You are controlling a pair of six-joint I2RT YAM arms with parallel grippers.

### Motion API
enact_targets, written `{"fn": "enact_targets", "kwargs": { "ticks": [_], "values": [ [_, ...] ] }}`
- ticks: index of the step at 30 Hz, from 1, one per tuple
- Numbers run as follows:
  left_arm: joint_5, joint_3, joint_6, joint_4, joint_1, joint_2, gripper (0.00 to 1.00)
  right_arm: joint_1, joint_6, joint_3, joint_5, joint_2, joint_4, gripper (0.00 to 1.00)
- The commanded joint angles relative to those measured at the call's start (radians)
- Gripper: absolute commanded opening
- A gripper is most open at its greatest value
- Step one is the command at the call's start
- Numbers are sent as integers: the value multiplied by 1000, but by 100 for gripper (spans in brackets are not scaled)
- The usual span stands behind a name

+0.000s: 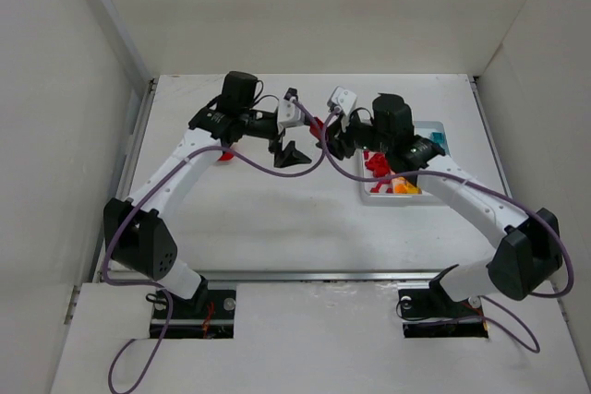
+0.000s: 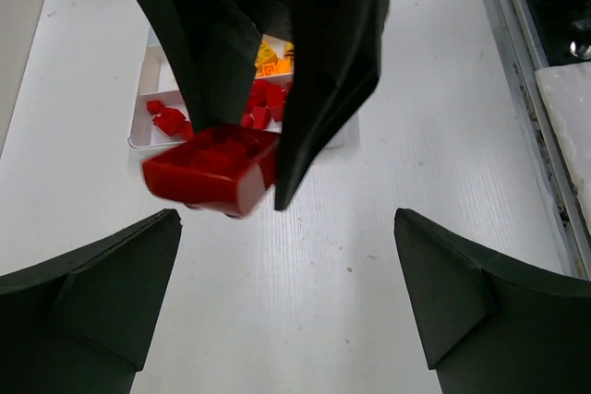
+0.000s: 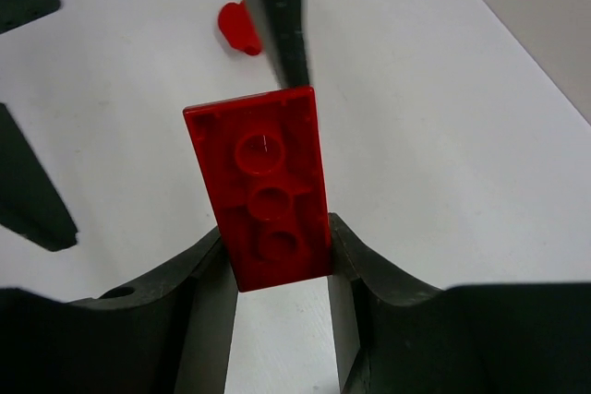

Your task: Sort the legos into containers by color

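Lego (image 3: 263,173), glossy red rectangular plate, clamped in right claw (image 3: 277,257); left claw (image 2: 286,220) splayed wide.

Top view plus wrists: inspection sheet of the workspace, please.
Surface: white table, flat.
Job's things: red flat plastic brick in mid-air in the right gripper; white plastic three-compartment tray holding red bricks, orange bricks and cyan bricks; small loose red piece on the table near the left arm.
Clutter: nothing seen.
Grippers: left gripper open, empty, facing the brick; right gripper shut on the brick.
Cables: purple cables along both arms, looping over the table.
Surroundings: white walls on three sides.
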Motion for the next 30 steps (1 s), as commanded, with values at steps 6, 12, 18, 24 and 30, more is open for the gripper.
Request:
{"fn": "enact_targets", "kwargs": {
  "ticks": [6, 12, 18, 24, 30],
  "values": [
    [-272, -88, -99, 161, 3, -69, 100, -179, 203, -98, 175, -9, 72, 0],
    [-628, -248, 21, 312, 46, -106, 100, -259, 280, -112, 440, 132, -38, 0],
    [-823, -381, 3, 440, 85, -116, 100, -259, 324, -26, 526, 287, -111, 34],
    [-914, -437, -83, 511, 129, -116, 100, -268, 333, 5, 546, 312, -121, 74],
    [-1000, -428, -218, 522, 176, -82, 100, -268, 313, 26, 557, 269, -131, 100]
  ]
}}
